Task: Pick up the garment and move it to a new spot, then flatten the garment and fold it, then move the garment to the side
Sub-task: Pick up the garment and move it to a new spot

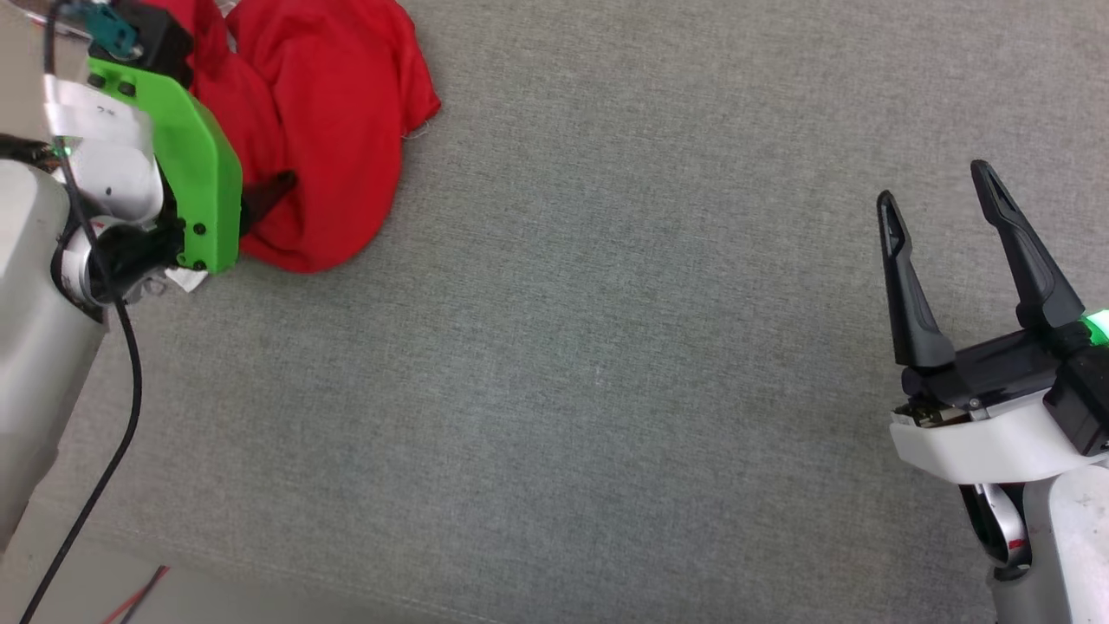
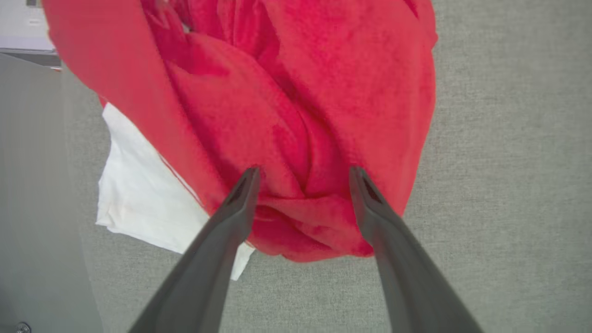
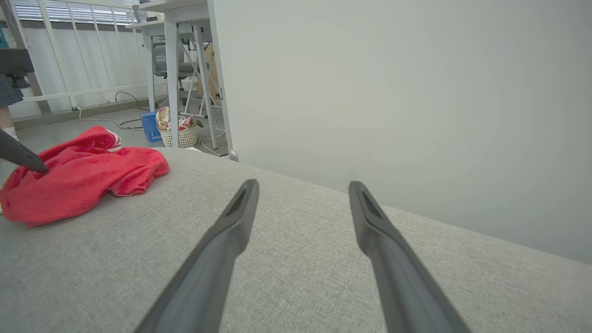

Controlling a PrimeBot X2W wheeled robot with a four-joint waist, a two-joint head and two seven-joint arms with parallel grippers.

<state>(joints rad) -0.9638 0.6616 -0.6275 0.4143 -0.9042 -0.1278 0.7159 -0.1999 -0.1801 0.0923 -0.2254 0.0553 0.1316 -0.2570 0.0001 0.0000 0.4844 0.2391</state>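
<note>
Dark-grey fingers of your left gripper (image 2: 303, 175) stand spread astride a bunched fold of the crumpled red garment (image 2: 323, 92) on the grey fabric surface (image 1: 606, 347), while your right gripper (image 1: 940, 186), likewise spread and empty, hovers well apart from the garment.

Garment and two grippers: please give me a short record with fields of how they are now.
garment: crumpled red heap, one white sleeve sticking out
surface: grey fabric
left gripper: open, fingers on either side of a red fold, not closed on it
right gripper: open, holds nothing, far from garment
folded: no
</note>
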